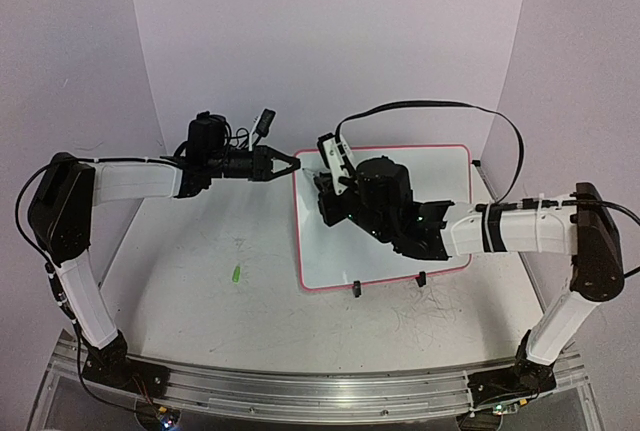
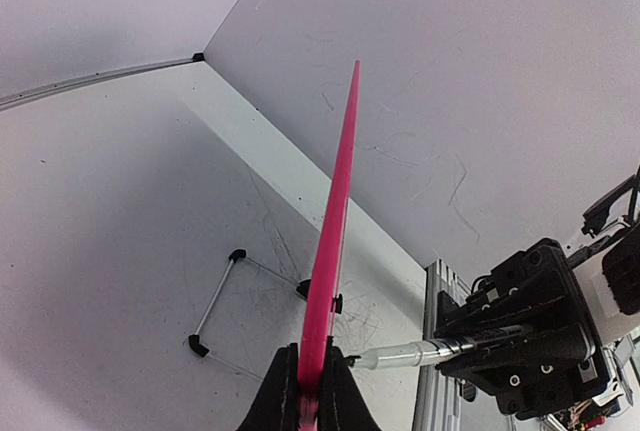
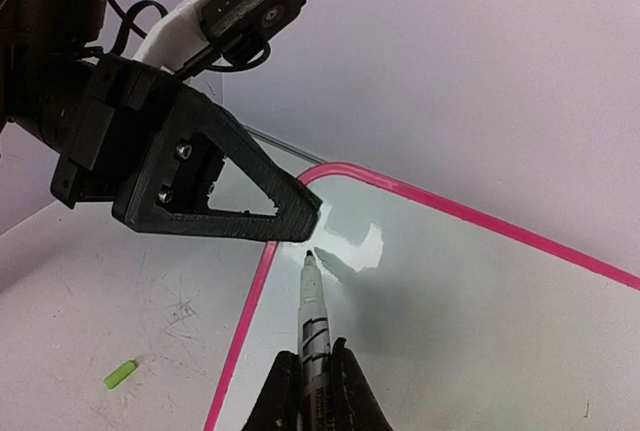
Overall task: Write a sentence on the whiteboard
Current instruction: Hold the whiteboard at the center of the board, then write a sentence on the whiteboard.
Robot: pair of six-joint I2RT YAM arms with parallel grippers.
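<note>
Plain white walls stand around a pale table [image 1: 200, 251] with old grey scribbles. On it, right of the middle, stands the big shiny white whiteboard with a thin pink rim [image 1: 440, 176]. Your left pincer [image 2: 308, 391] is clamped tight on the board's top left corner. Your right pincer [image 3: 314, 381] squeezes a thin silver marker pen [image 3: 312, 296], its tip close by that same corner. A small green cap [image 3: 120, 374] lies on the table beside the board. No sentence shows yet, so I think you are just starting. Next, press the tip gently to the board and draw the first letter, clear of the left fingers.
</note>
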